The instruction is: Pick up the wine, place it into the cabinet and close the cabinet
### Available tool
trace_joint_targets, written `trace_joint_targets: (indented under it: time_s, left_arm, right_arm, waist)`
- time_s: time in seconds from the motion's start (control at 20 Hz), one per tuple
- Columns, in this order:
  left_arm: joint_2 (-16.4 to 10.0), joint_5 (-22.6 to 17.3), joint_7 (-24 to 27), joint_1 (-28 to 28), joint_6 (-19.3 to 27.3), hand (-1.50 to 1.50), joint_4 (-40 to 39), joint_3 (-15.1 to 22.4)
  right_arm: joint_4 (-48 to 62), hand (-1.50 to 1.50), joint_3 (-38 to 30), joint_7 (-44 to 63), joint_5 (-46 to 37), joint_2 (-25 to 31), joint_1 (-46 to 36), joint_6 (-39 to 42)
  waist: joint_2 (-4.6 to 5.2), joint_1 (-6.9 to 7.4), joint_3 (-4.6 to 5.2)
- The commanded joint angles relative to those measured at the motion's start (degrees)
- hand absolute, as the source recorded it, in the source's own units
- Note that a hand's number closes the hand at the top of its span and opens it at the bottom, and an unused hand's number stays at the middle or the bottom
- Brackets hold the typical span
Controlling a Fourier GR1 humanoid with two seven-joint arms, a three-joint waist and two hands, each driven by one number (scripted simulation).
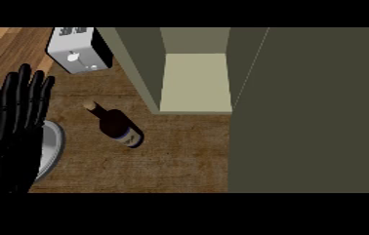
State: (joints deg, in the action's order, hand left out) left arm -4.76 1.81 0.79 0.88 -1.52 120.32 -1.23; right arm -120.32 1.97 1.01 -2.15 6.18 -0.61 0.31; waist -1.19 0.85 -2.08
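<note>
A dark wine bottle (119, 127) with a pale cork stands on the wooden counter, left of the cabinet. The olive cabinet (194, 83) is open, showing a pale shelf inside; its door (299, 112) fills the right of the view. My left hand (22, 117) rests at the left edge, fingers straight and pointing up, well apart from the bottle. My right hand does not show.
A white toaster (78, 51) sits at the back left, beside the cabinet's left wall. A grey round dish (52, 146) lies at the left edge, partly under my left hand. Bare counter (173, 156) stretches in front of the bottle.
</note>
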Motion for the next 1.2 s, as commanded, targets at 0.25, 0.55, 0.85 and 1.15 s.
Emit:
trace_joint_targets:
  time_s: [0.25,0.55,0.85,1.15]
  left_arm:
    - [-0.9,-11.1,-6.2,-13.8,-12.7,-1.5,-8.4,10.1]
    - [1.2,-23.5,-25.6,-14.7,-11.6,-1.5,-4.4,11.2]
    - [4.7,-21.7,-38.5,-17.7,-0.5,-1.5,6.6,18.5]
    - [3.9,-23.8,-47.2,-22.9,2.9,-1.5,10.7,15.2]
  right_arm:
    - [-3.4,-1.5,3.0,-3.5,0.7,-2.8,5.9,0.2]
    - [-16.3,-1.5,12.0,6.6,10.5,1.9,16.2,10.6]
    - [-27.8,-1.5,8.7,19.9,15.4,4.0,14.3,7.2]
    - [-31.1,-1.5,12.5,18.5,13.1,3.3,19.3,8.1]
  waist:
    - [1.54,-4.81,2.01]
    - [0.61,-2.63,2.02]
    - [0.9,-1.01,2.08]
    - [0.98,-1.36,2.07]
